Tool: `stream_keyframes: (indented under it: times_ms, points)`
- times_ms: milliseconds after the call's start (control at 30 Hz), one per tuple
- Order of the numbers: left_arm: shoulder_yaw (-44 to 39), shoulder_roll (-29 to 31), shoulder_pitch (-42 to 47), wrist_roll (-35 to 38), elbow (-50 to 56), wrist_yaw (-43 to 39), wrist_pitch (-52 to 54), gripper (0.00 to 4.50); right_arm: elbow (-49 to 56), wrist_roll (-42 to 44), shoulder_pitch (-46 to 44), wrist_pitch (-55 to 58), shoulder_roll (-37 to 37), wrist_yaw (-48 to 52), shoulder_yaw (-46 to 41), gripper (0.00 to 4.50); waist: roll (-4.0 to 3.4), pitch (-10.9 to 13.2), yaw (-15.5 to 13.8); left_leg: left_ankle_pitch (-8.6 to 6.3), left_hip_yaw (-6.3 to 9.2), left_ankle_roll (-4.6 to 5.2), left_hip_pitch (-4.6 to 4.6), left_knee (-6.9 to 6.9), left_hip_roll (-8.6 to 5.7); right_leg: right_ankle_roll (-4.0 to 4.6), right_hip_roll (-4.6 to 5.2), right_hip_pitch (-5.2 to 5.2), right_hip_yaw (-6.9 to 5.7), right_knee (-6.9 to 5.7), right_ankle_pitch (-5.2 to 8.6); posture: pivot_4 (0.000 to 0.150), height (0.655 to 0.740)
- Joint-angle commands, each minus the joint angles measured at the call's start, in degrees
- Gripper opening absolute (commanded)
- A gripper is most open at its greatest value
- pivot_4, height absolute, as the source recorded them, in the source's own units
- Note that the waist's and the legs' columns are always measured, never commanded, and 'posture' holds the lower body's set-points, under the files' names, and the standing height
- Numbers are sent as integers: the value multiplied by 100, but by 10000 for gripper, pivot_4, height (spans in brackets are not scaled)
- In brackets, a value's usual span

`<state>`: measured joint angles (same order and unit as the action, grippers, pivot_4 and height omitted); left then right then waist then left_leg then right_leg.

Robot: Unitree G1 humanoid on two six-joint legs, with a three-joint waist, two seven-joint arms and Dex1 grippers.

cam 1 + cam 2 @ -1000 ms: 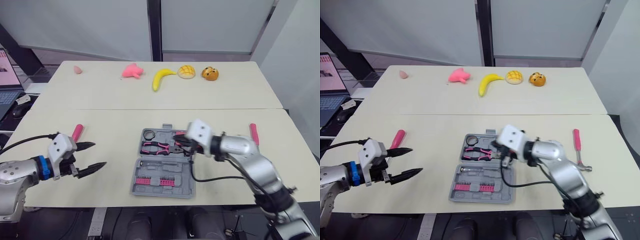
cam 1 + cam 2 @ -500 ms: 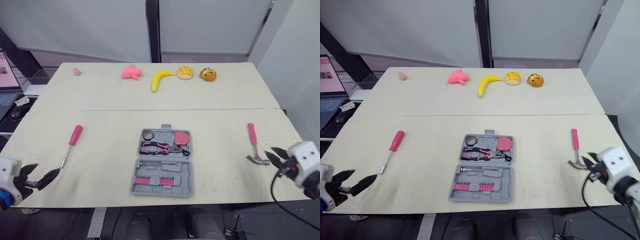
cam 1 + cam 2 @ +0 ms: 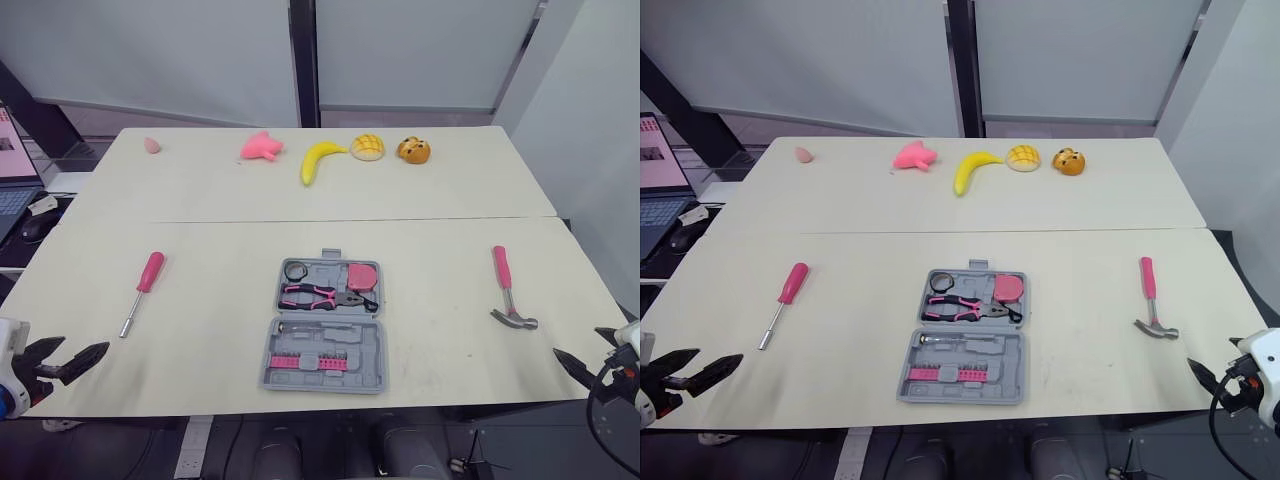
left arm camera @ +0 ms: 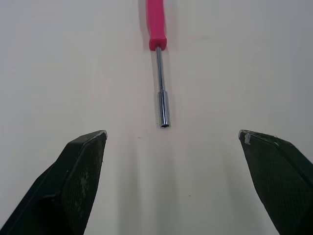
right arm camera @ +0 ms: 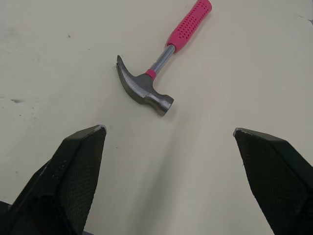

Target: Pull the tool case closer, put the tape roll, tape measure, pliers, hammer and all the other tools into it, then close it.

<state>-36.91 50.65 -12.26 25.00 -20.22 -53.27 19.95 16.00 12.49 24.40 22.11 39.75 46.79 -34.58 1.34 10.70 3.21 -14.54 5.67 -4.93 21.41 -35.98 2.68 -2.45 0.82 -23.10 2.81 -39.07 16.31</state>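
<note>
Two pale tables stand end to end, the far table meeting the near table along a seam. The tool case lies open and flat at the middle of the near table, close to its front edge, its hinge running crosswise between two grey halves.

At the table's front left corner the left gripper hangs low over the surface with its jaws spread wide and nothing between them. At the front right corner the right gripper is likewise released and empty.

The hammer lies on bare table well to the right of the case, pink handle pointing away from the robot and steel head toward the right gripper, apart from its fingertips. The screwdriver lies well to the left of the case, pink handle away and metal tip toward the left gripper, also untouched.

On the far table sit a banana, a pink toy to its left, and two buns to its right.

In the case's far half the pliers lie crosswise, with the tape measure behind them on the right and the tape roll behind them on the left. The near half holds a row of pink bits.
</note>
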Motion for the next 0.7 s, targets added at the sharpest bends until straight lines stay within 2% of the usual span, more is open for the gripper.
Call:
stream_keyframes:
  times_ms: [33,267,433,633,700]
  points:
    - [-55,100,-60,-16,37,-26,54,45000,211,37,-10,-17,110,-49,27,44696,0,0,-1,0,1,0,2,0,0,0,0,-1,0,0,0,1500,7400]
    - [-148,14,-502,58,570,-138,89,45000,401,15,-32,30,168,-174,127,44696,1,-1,-8,0,0,0,3,-1,0,-1,1,-1,2,1,0,1500,7400]
    - [199,-88,-728,188,1624,-501,42,45000,507,67,-218,-5,149,-263,207,44696,2,-2,-17,0,-2,0,3,-2,0,-1,1,-1,4,2,0,1500,7400]
    - [1051,-143,-143,478,2724,-912,119,45000,696,174,-389,108,75,-370,286,44696,0,-5,-86,0,-6,-1,6,-4,-1,-6,1,0,10,2,-4,1500,7400]
    - [1573,-133,346,647,3123,-1436,-139,45000,893,315,-485,442,-13,-555,263,44696,-4,-7,-84,0,-7,-1,6,-3,-1,-3,0,-1,11,3,-6,1500,7400]
